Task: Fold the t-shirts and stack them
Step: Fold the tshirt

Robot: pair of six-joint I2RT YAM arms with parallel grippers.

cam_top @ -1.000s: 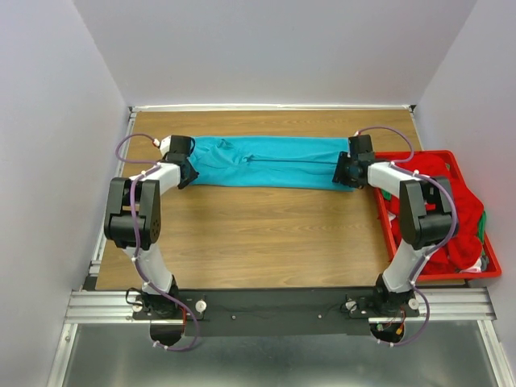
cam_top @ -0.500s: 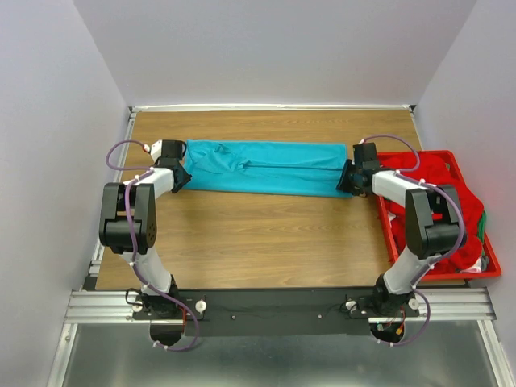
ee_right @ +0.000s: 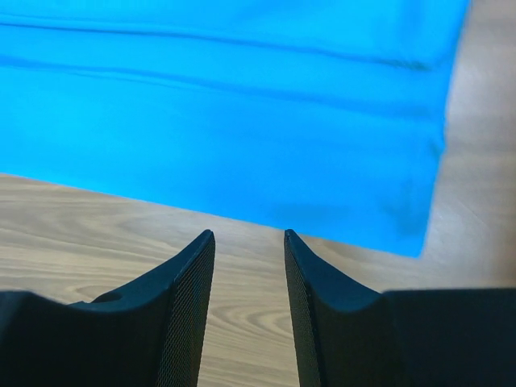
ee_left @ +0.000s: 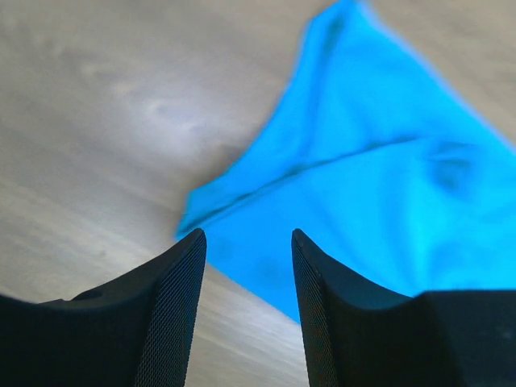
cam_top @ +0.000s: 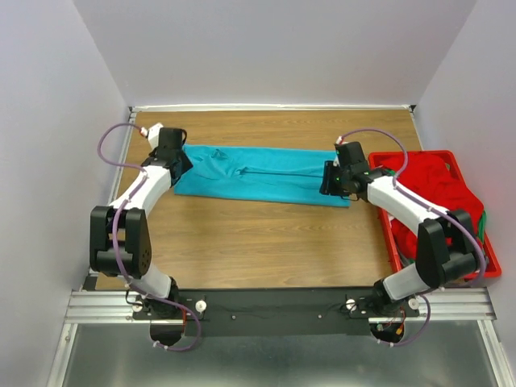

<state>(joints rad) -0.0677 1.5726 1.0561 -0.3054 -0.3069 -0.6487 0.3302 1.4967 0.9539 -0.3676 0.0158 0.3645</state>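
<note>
A teal t-shirt (cam_top: 258,173), folded into a long strip, lies flat across the far half of the table. My left gripper (cam_top: 179,161) hovers at its left end, open; in the left wrist view the gripper (ee_left: 246,238) holds nothing and the teal cloth (ee_left: 379,185) lies just past its fingertips. My right gripper (cam_top: 329,181) is over the strip's right end, also open. The right wrist view shows the gripper (ee_right: 248,235) with bare wood between its fingers and the teal cloth (ee_right: 226,121) ahead. Red t-shirts (cam_top: 439,181) are heaped in a crate, with a bit of green cloth (cam_top: 481,222).
The red plastic crate (cam_top: 488,272) stands at the table's right edge, beside the right arm. Bare wooden tabletop (cam_top: 258,242) stretches between the shirt and the arm bases. White walls close in the back and both sides.
Both grippers have let go of the teal shirt's ends. The strip has slid a little toward the near side. The left gripper rose toward the far left; the right gripper moved left.
</note>
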